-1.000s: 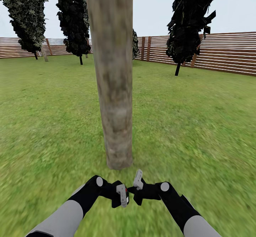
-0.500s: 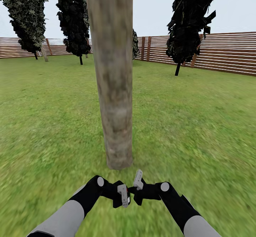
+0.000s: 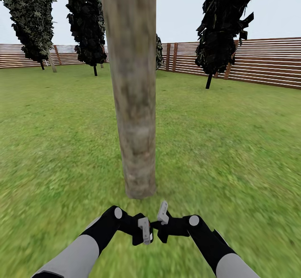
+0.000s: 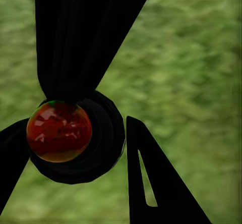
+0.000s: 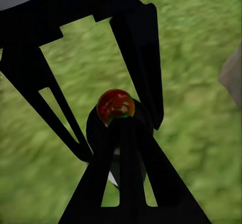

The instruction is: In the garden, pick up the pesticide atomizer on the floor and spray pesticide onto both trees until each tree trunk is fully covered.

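A thick, mottled grey-brown tree trunk rises from the grass right in front of me, and its edge appears as a grey patch in the right wrist view. The pesticide atomizer, black with a red ball on it, sits between the two fingers of my left gripper, which is shut on it. My right gripper is just beside it, its fingers drawn together to a point at the atomizer. Both hover low over the grass, just short of the trunk's base.
Green lawn spreads on all sides. A brown slatted fence runs along the back. Three dark narrow cypresses stand far off, at the left, centre-left and right.
The right gripper has dropped very slightly. The left gripper and the atomizer have barely shifted. The view itself has not moved.
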Robot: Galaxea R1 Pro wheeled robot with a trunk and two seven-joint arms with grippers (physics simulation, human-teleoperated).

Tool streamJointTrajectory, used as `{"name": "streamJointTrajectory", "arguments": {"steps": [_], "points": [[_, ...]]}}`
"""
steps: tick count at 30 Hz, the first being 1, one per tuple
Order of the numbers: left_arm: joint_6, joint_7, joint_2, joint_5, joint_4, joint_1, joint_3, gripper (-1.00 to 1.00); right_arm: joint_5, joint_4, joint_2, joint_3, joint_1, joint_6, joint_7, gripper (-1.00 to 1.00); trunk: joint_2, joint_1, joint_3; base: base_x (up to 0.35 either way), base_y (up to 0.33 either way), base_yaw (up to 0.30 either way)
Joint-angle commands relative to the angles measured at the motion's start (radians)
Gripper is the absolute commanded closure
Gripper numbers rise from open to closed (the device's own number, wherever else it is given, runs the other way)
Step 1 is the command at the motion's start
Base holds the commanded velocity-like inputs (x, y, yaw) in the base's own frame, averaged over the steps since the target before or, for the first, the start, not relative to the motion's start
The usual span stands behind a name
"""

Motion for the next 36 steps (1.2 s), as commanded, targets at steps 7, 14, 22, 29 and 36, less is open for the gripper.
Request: {"name": "streamJointTrajectory", "arguments": {"steps": [7,14,22,29,36], "points": [[-0.011,0.000,-0.001,-0.003,-0.002,0.000,0.002,1.00,0.014,0.003,0.000,-0.001,0.000,-0.009,0.001,1.00,0.000,0.000,-0.001,0.000,0.000,0.000],[-0.009,0.015,0.130,-0.015,0.016,0.002,0.004,1.00,0.013,0.002,0.000,0.000,0.000,-0.009,0.001,1.00,0.000,0.000,-0.001,0.000,0.000,0.000],[-0.010,0.016,0.162,-0.006,0.032,0.003,0.005,1.00,0.014,0.003,0.000,0.000,0.000,-0.009,0.001,1.00,0.000,0.000,-0.001,0.000,0.000,0.000],[-0.009,0.016,0.216,-0.007,0.053,0.003,0.008,1.00,0.014,0.004,-0.003,0.000,0.001,-0.009,0.001,-1.00,0.000,0.000,-0.001,0.000,0.000,0.000],[-0.010,0.100,0.384,-0.004,0.058,0.019,0.256,1.00,0.005,0.175,-0.165,-0.010,0.003,-0.054,-0.101,-1.00,0.000,0.000,-0.001,0.000,0.000,0.000]]}}
